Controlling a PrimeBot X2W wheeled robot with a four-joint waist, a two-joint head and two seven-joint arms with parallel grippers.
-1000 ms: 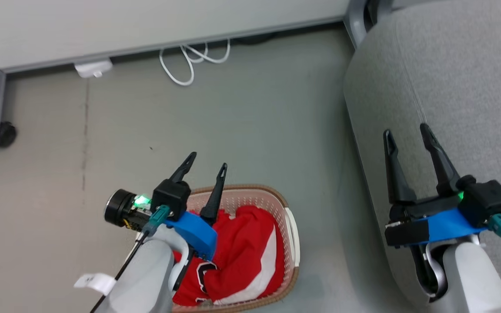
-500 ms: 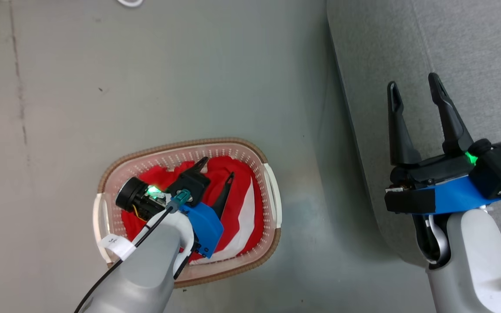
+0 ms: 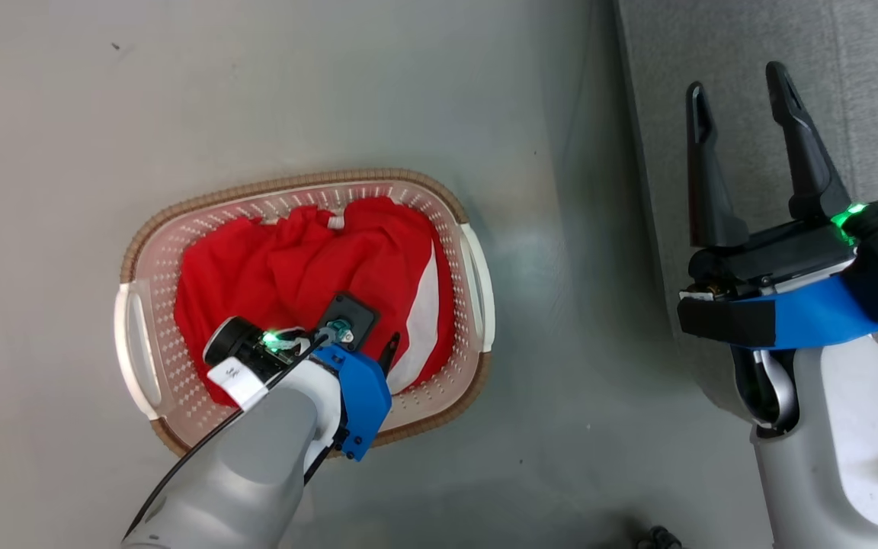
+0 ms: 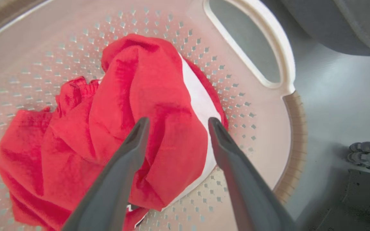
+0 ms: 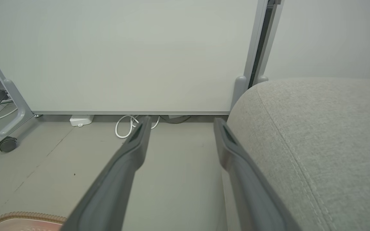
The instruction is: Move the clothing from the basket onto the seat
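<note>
A cream basket [image 3: 294,181] with a brown rim stands on the grey floor [image 3: 256,91], near the edge of the grey seat [image 3: 866,91], with a strip of floor between them. Red clothing [image 3: 317,259] with a white stripe lies crumpled inside the basket. The left tool [image 4: 177,121] reaches down into the basket, its fingers spread wide either side of a raised red fold, gripping nothing. The right tool [image 3: 738,80] hangs over the seat's edge, fingers wide apart and empty.
</note>
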